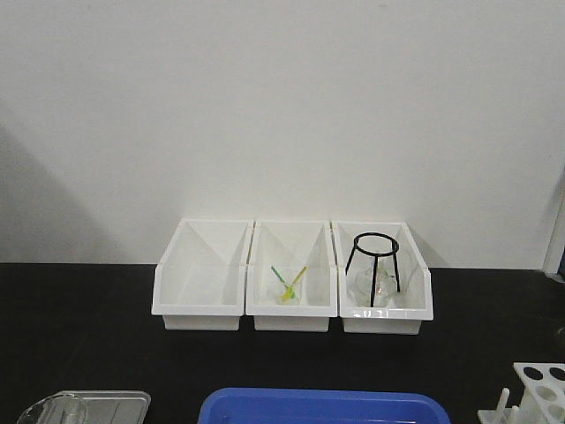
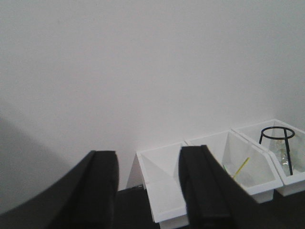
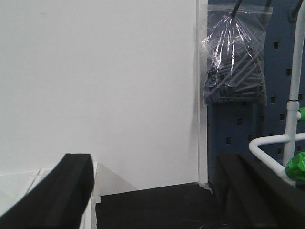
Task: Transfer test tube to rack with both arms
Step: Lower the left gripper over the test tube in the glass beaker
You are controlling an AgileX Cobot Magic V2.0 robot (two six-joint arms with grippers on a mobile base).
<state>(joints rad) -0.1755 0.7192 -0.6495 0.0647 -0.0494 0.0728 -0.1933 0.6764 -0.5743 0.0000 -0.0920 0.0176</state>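
A white test tube rack (image 1: 540,394) stands at the bottom right corner of the front view, partly cut off. No test tube shows clearly in any view. My left gripper (image 2: 148,188) is open and empty, raised above the black table and facing the white bins. My right gripper (image 3: 155,191) is open wide and empty, facing the wall and the table's right end. Neither gripper shows in the front view.
Three white bins (image 1: 291,278) stand in a row at the back: the left one bare, the middle with yellow-green sticks (image 1: 289,283), the right with a black tripod stand (image 1: 374,265) over glassware. A blue tray (image 1: 322,408) and a metal tray (image 1: 84,406) sit at the front. A pegboard with a bag (image 3: 236,62) is at the right.
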